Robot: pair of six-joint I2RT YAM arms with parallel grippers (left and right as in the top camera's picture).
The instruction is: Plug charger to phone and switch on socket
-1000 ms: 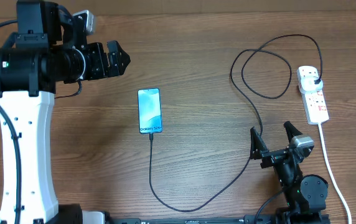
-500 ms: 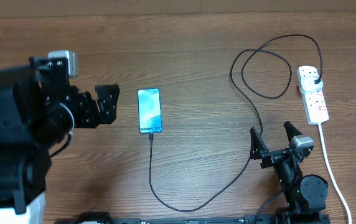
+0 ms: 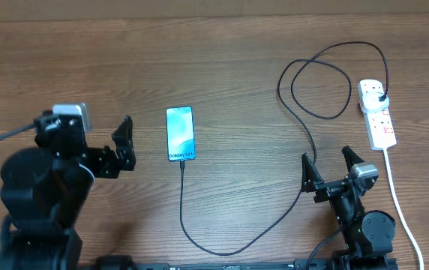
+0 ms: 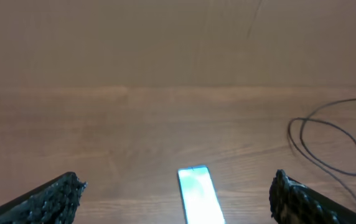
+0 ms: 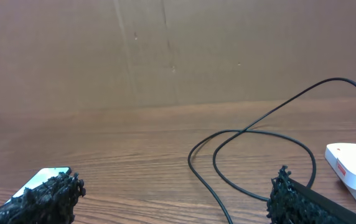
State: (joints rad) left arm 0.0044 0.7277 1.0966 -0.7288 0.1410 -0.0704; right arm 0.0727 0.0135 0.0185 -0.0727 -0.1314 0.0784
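Observation:
The phone lies face up mid-table, its screen lit blue. The charger, a thin black cable, runs from the phone's near edge, curves right, loops at the back and ends in a black plug seated in the white socket at the right. Whether the connector tip is fully in the phone I cannot tell. My left gripper stands open just left of the phone, which shows between its fingers as the phone. My right gripper is open near the front right, over the cable.
The socket's thick white cord trails along the right side toward the table's front edge. A brown wall closes off the back of the wooden table. The right wrist view shows the socket at its right edge.
My left arm has swung from the back left toward the front, bringing its open gripper beside the phone. The right arm, phone and cable have not moved.

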